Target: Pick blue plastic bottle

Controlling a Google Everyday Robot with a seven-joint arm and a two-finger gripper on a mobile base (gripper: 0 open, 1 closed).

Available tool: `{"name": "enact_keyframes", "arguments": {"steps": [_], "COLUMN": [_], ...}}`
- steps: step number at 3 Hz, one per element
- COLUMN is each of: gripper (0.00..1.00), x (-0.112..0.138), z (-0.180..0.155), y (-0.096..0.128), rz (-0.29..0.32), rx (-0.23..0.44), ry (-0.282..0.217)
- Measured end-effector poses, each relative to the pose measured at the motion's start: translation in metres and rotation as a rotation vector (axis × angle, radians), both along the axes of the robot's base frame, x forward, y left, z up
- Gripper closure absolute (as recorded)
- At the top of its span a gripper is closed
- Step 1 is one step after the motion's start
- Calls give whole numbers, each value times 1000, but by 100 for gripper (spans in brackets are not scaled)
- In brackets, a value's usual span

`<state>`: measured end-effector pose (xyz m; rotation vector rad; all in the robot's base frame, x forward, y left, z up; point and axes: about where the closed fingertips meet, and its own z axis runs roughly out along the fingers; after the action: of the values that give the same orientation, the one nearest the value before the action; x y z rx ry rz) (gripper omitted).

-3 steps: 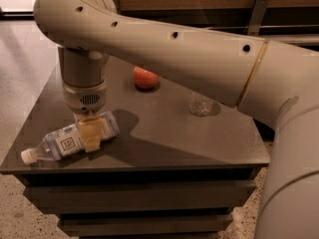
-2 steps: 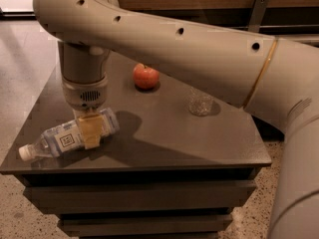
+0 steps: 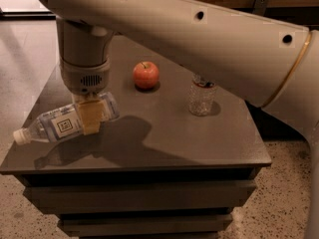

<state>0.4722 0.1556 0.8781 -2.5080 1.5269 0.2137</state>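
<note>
Now mid-lift: my gripper [image 3: 90,117] has its fingers clamped on the blue plastic bottle [image 3: 57,126], held sideways, seemingly just above the surface [image 3: 174,133] at front-left. Next: raise straight up, grip firm.

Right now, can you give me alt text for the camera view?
The gripper clamps the blue bottle sideways, cap pointing left, apparently just above the left side of the dark table. Behind sit a red apple and an upright clear bottle, partly hidden by the arm.
</note>
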Motion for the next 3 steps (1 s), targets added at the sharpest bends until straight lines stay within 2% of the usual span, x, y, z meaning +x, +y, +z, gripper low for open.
{"name": "enact_keyframes", "arguments": {"steps": [3], "gripper": [100], "x": [36], "z": [37], "y": [-3], "rz": [-50], "rx": [46], "ry": [-94]}}
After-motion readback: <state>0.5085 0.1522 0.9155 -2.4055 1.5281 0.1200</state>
